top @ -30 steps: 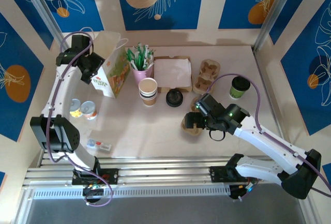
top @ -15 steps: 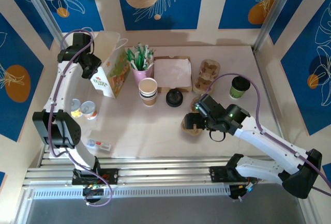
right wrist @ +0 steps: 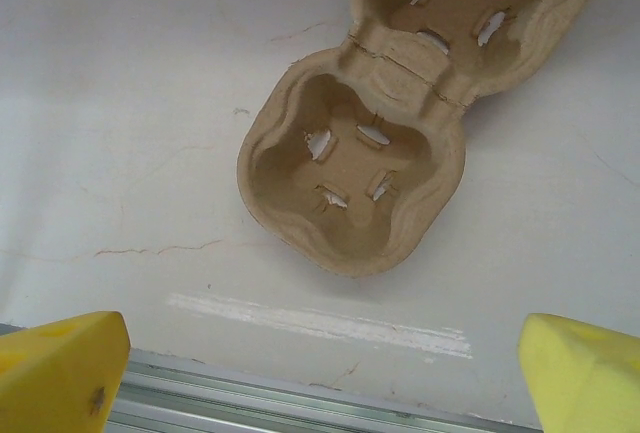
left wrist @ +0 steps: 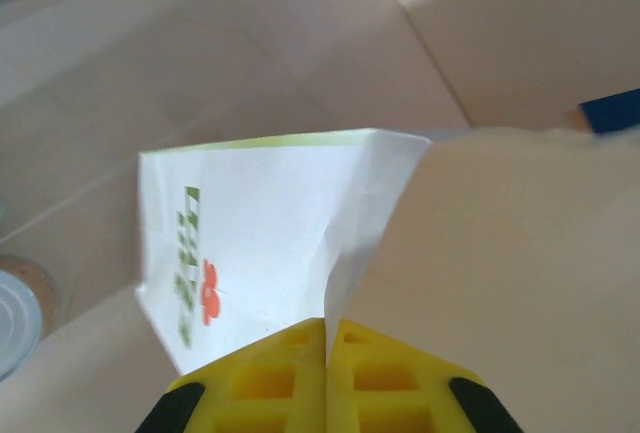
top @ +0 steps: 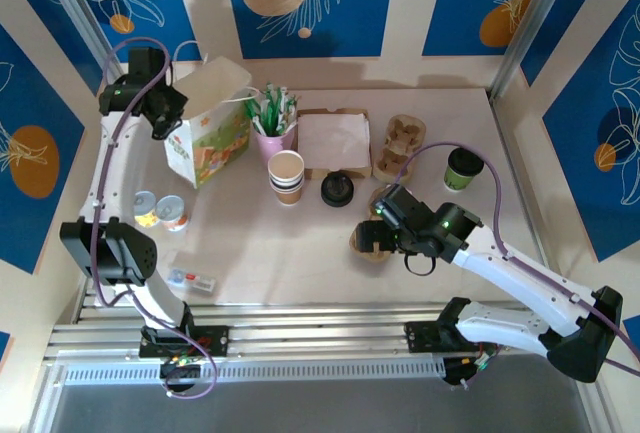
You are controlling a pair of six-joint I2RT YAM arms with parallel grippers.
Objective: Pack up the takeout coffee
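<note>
Pale bench [top: 270, 253], pretty cluttered tbh. The paper bag [top: 212, 131] is at the far left, and the left pincer [left wrist: 328, 343] is clamped tight on its top edge. The right pincer [right wrist: 320, 363] hangs spread wide over a pulp cup carrier [right wrist: 355, 188], gripping nothing. The takeout coffee [top: 464, 168] sits upright way over on the right, well apart from the bag.

paper bag [top: 208, 138] far left, cup stack [top: 286, 177] centre, takeout coffee [top: 463, 168] far right
</note>
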